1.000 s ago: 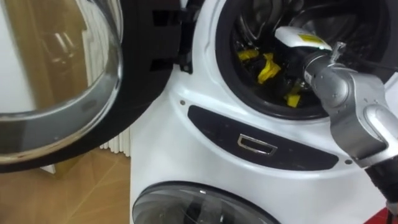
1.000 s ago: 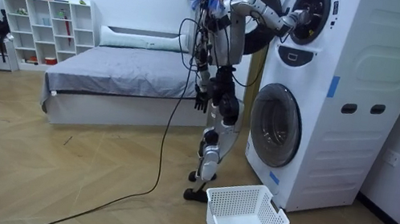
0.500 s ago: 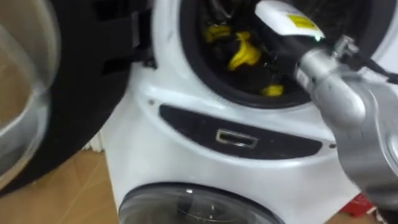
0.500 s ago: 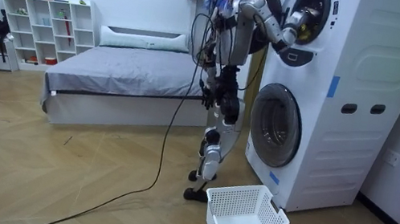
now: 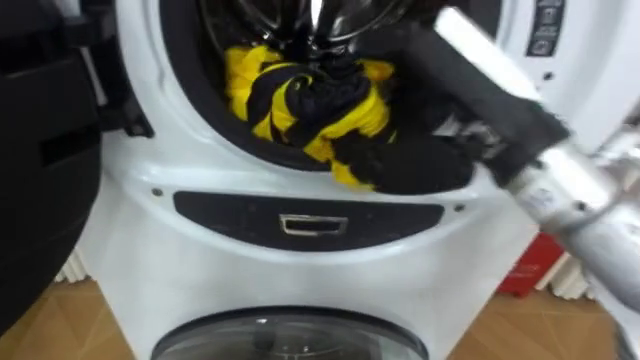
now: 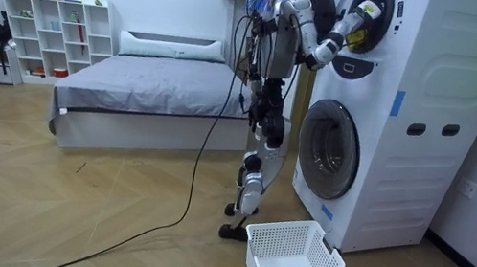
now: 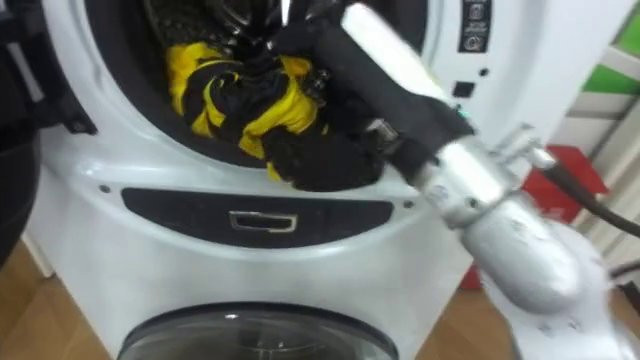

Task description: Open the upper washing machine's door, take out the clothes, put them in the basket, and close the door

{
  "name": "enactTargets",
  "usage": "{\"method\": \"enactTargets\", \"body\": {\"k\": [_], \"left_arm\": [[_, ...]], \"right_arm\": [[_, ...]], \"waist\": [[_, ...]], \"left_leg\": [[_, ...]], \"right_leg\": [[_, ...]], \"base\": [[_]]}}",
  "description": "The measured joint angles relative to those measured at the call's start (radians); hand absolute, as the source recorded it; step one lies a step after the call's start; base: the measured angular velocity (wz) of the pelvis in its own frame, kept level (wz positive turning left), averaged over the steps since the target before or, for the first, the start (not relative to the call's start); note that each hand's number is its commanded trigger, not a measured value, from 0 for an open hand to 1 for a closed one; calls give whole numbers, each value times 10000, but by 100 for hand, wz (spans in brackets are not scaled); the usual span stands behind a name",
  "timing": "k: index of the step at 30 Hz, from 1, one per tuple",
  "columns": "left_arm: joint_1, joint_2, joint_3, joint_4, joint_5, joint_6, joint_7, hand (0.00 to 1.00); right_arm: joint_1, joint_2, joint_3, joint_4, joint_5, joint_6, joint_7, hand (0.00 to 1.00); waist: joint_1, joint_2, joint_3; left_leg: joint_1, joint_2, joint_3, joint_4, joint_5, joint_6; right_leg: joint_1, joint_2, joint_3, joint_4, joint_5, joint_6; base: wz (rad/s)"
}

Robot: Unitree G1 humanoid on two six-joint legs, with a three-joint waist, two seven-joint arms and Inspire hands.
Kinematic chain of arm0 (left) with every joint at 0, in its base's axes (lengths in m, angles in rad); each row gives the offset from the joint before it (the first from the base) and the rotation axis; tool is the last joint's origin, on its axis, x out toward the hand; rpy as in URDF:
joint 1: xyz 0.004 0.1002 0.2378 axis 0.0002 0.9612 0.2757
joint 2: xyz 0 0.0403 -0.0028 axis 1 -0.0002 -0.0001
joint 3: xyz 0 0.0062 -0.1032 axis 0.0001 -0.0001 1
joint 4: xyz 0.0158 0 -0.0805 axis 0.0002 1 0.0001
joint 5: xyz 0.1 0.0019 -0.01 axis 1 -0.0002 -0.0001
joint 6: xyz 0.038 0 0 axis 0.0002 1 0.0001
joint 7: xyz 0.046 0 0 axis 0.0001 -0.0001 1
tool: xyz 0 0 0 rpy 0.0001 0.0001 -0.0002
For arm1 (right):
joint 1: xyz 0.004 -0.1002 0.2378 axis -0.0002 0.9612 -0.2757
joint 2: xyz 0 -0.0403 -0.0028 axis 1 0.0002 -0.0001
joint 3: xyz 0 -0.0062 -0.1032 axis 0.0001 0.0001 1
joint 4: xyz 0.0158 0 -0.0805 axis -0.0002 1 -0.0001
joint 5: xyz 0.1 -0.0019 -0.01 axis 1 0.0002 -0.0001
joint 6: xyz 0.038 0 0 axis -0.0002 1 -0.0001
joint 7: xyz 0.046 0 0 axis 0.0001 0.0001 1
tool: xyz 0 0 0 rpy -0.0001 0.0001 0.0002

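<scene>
Right hand (image 5: 400, 50) is in the mouth of the upper washer (image 5: 120, 250), up against the clothes (image 5: 310, 100). Fingers are buried in the cloth, so can't tell if it grips.

Clothes are a yellow-and-black bundle at the front of the drum. Long axis runs upper left to lower right, with the black end draped over the lower door seal.

Drum interior is dark and cut off at the top.

Left hand (image 6: 249, 106) is low at the robot's side, too small to read.

Basket (image 6: 290, 259) is on the floor by the lower machine.
</scene>
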Motion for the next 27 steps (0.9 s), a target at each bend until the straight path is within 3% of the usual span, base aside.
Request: {"method": "enactTargets", "body": {"k": [5, 8, 13, 18, 20, 24, 27], "left_arm": [[379, -26, 671, 102, 15, -64, 37, 0], [643, -40, 748, 166, 17, -212, 56, 0], [848, -207, 1351, 161, 52, -447, 215, 0], [841, -203, 1538, 169, 56, -639, 439, 0], [781, -190, 1538, 176, 56, -642, 439, 0], [645, -110, 1509, 175, 57, -613, 364, 0], [277, 73, 1156, 61, 51, -563, 278, 0]], "right_arm": [[1317, -13, -1823, 23, 782, -256, -549, 100], [2134, -42, -2579, 50, 1195, -645, -1135, 100], [3301, -37, -3403, 49, 1924, -1043, -1626, 100], [3578, -41, -4177, 61, 2056, -1182, -2191, 100], [3579, -72, -4753, 104, 2083, -1191, -2512, 100], [3607, -84, -4958, 257, 2293, -1190, -2587, 100], [3942, -79, -4829, 424, 2335, -1189, -2466, 100]], "waist": [[-349, 199, 40], [-674, 356, -26], [-1038, 371, -74], [-1460, 303, -79], [-1664, 266, -45], [-1952, 238, 21], [-2020, 240, 15]], "left_leg": [[-171, 35, 47, 245, -161, 66], [-173, 36, 87, 447, -194, 101], [-86, 46, 281, 362, -192, 107], [69, 89, 581, 238, -201, 105], [147, 122, 837, 132, -203, 103], [377, 227, 1225, 34, -303, 34], [406, 322, 1669, 22, -424, -7]], "right_leg": [[-32, 39, 205, 11, 13, -22], [-85, 33, 244, -8, 19, -33], [-87, 15, 330, -6, 15, -30], [-107, 51, 643, -6, 16, -31], [-175, 88, 924, 15, 17, -34], [-169, 182, 1340, 17, 36, -59], [-335, 290, 1679, 75, 53, -76]], "base": [[-9], [0], [-8], [-18], [-32], [-40], [-40]]}}
